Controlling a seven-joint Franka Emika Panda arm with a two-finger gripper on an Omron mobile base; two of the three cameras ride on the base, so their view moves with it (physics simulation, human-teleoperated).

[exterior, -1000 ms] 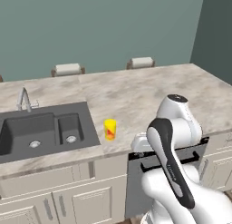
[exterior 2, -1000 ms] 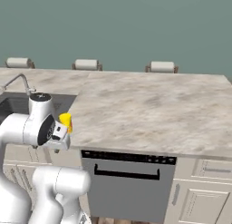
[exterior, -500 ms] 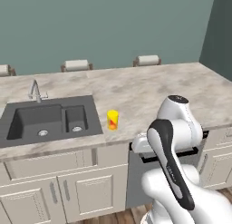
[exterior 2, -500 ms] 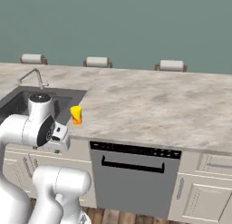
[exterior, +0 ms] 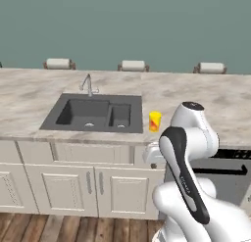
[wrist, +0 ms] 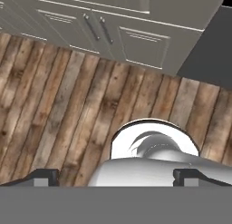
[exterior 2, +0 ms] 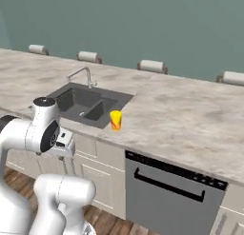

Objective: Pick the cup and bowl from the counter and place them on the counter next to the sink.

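The yellow cup (exterior: 155, 121) (exterior 2: 115, 120) stands upright on the beige counter (exterior: 29, 96) (exterior 2: 190, 115), just right of the dark double-basin sink (exterior: 93, 112) (exterior 2: 88, 103) near the front edge. The bowl is out of view. My gripper (wrist: 118, 175) hangs folded in front of the cabinets, below counter height and apart from the cup, pointing down at the wooden floor (wrist: 68, 105). Its fingertips (wrist: 45, 175) stand wide apart with nothing between them. The hand (exterior: 152, 157) (exterior 2: 64, 143) sits close to my own arm.
A thin curved faucet (exterior: 87, 83) (exterior 2: 83, 74) rises behind the sink. Several white rolls (exterior: 132, 65) line the counter's back edge. A grey dishwasher (exterior 2: 171, 191) sits under the counter right of the sink. Cream cabinet doors (wrist: 113, 28) face the hand.
The whole picture has shifted, so the base has driven: sink and cup now sit further right in both base views. The arm keeps its folded pose. The cup stays beside the sink.
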